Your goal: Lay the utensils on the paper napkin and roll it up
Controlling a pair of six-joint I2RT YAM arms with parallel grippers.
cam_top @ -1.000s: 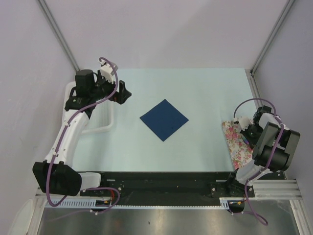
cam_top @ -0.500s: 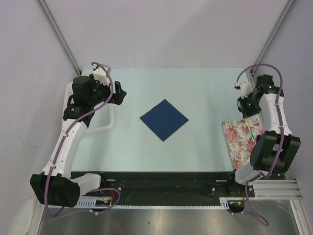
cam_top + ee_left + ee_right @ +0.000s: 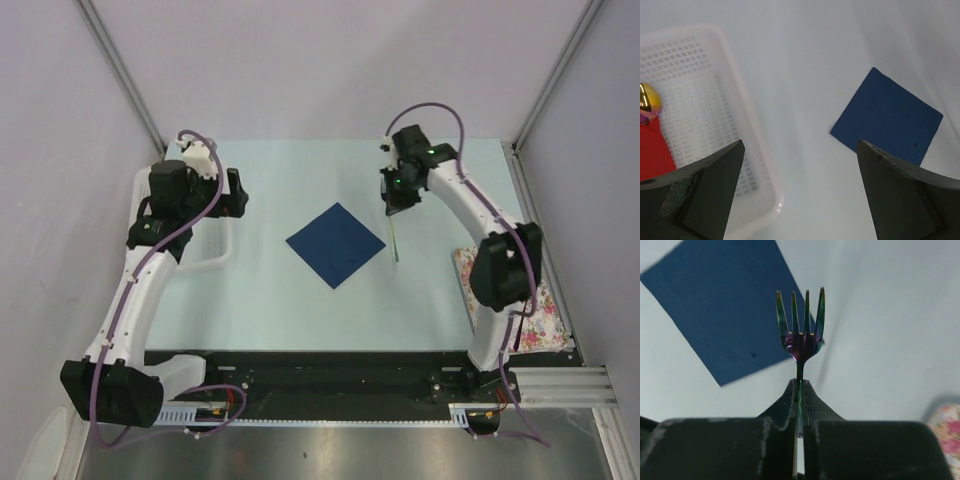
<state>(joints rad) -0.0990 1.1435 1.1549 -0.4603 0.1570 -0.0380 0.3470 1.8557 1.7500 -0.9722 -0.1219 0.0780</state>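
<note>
We see a pale mint table (image 3: 300, 310) between lilac walls (image 3: 300, 70) with grey posts (image 3: 120, 70) at the far corners; the navy napkin (image 3: 335, 244) lies flat at its middle, with a white basket (image 3: 747, 115) at the napkin's 9 o'clock and a floral cloth (image 3: 478, 280) at its 4 o'clock. The right gripper (image 3: 800, 387) pinches a fork (image 3: 801, 335) by its neck, tines just beside the napkin's 3 o'clock corner, while the left gripper (image 3: 800, 145) hangs spread wide between basket and napkin. The jaws leave the fork's handle in view, the left arm (image 3: 150, 270) covers part of the basket, and a red object (image 3: 652, 150) in the basket is cut off.
</note>
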